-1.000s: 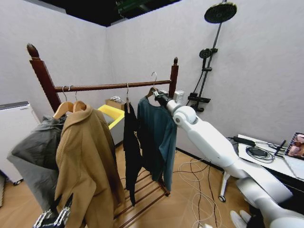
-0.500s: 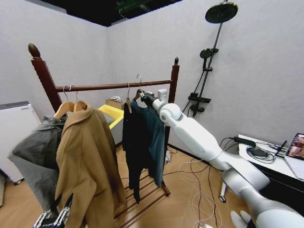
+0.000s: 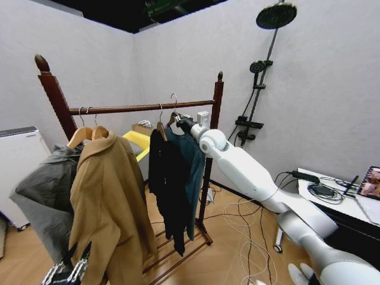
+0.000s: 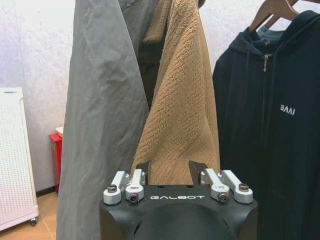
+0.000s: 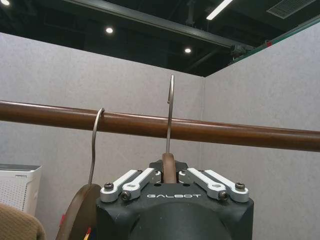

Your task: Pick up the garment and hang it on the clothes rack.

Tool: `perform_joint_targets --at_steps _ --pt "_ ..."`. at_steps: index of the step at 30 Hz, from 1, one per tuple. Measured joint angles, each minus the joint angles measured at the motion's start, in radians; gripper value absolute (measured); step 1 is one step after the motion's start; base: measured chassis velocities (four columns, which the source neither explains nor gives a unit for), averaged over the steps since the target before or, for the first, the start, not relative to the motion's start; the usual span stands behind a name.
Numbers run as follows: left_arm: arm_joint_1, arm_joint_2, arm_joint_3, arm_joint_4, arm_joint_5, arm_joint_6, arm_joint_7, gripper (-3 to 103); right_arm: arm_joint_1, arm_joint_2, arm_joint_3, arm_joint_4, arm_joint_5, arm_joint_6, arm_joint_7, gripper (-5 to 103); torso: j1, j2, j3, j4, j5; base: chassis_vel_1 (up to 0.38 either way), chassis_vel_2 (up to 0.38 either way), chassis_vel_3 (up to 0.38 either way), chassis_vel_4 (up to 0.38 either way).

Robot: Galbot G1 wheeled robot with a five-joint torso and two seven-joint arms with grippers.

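The clothes rack (image 3: 133, 108) stands across the middle of the head view, its horizontal bar running between two posts above a slatted base shelf. On the bar hang a grey jacket (image 3: 41, 196) and a tan coat (image 3: 110, 202) at the robot's left, then a black garment (image 3: 163, 178). Just beside the black one, towards the right post, is the garment (image 3: 193, 157), a dark teal shirt on a wooden hanger (image 5: 168, 167). The right arm reaches up to it, and the right gripper (image 3: 180, 122) has its fingers pinched narrowly on the hanger's neck just below the metal hook (image 5: 170, 112). In the right wrist view the hook rises in front of the bar, its tip above it, not yet resting on it. The left gripper (image 4: 178, 176) hangs low at the robot's left, fingers spread apart and holding nothing, near the tan coat.
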Motion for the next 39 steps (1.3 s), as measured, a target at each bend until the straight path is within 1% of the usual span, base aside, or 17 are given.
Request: perform_joint_targets --at_steps 24,25,26,27,28,29,30,31,34,39 --pt "0.000 0.000 0.000 0.000 0.000 0.000 0.000 46 -0.002 -0.001 0.001 0.002 0.001 0.000 0.002 10 0.000 0.000 0.000 0.0002 0.0000 0.000 0.000 0.000 0.000" --pt "0.000 0.000 0.000 0.000 0.000 0.000 0.000 46 -0.012 -0.013 0.003 0.020 0.018 -0.013 0.012 10 0.000 0.000 0.000 0.0011 -0.0006 0.000 0.000 0.000 0.000" --pt "0.000 0.000 0.000 0.000 0.000 0.000 0.000 46 -0.042 -0.042 0.002 0.035 0.040 -0.033 0.023 10 0.000 0.000 0.000 0.0005 -0.0001 0.000 0.000 0.000 0.000" --pt "0.000 0.000 0.000 0.000 0.000 0.000 0.000 46 -0.042 -0.042 0.002 0.035 0.040 -0.033 0.023 10 0.000 0.000 0.000 0.0005 -0.0001 0.000 0.000 0.000 0.000" --pt "0.000 0.000 0.000 0.000 0.000 0.000 -0.001 46 -0.057 -0.056 0.002 0.039 0.046 -0.039 0.028 10 0.000 0.000 0.000 -0.0002 0.0007 0.000 0.000 0.000 0.000" --pt "0.000 0.000 0.000 0.000 0.000 0.000 0.000 46 -0.069 -0.066 0.003 0.044 0.047 -0.038 0.029 10 0.000 0.000 0.000 -0.0002 0.0004 -0.025 -0.021 -0.050 0.001" --pt "0.000 0.000 0.000 0.000 0.000 0.000 0.000 46 -0.069 -0.066 0.003 0.044 0.047 -0.038 0.029 10 0.000 0.000 0.000 -0.0002 0.0004 -0.025 -0.021 -0.050 0.001" --pt "0.000 0.000 0.000 0.000 0.000 0.000 0.000 46 -0.080 -0.074 0.004 0.050 0.045 -0.037 0.029 10 0.000 0.000 -0.001 -0.0002 -0.0005 0.000 0.000 0.000 0.000" --pt "0.000 0.000 0.000 0.000 0.000 0.000 0.000 46 -0.099 -0.085 0.007 0.053 0.040 -0.032 0.025 10 0.000 0.001 -0.001 -0.0001 0.0002 0.000 0.000 0.000 0.000" --pt "0.000 0.000 0.000 0.000 0.000 0.000 0.000 46 -0.102 -0.092 0.007 0.052 0.037 -0.030 0.025 10 0.000 0.000 0.000 -0.0001 0.0000 0.000 0.000 0.000 0.000"
